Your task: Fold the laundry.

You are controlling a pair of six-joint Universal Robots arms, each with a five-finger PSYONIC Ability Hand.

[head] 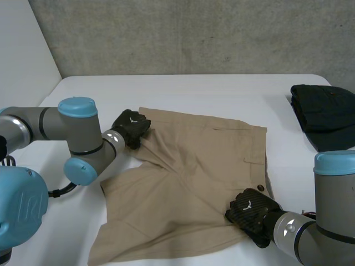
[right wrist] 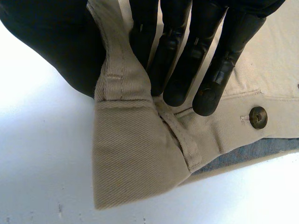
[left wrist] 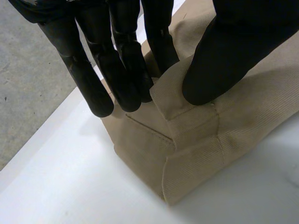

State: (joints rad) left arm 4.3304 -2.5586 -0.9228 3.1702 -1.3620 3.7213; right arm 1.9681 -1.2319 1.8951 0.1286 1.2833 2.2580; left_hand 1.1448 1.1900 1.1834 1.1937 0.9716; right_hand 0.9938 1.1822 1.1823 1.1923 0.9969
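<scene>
Tan shorts lie spread on the white table. My left hand is at their far left corner; in the left wrist view the hand pinches the hem of the shorts between thumb and straight fingers. My right hand is at the near right, by the waistband. In the right wrist view this hand pinches the waistband edge of the shorts between thumb and fingers, next to a dark button.
A folded dark garment lies at the table's far right edge. A grey wall stands behind the table. Bare table surface stretches along the far side and at the left of the shorts.
</scene>
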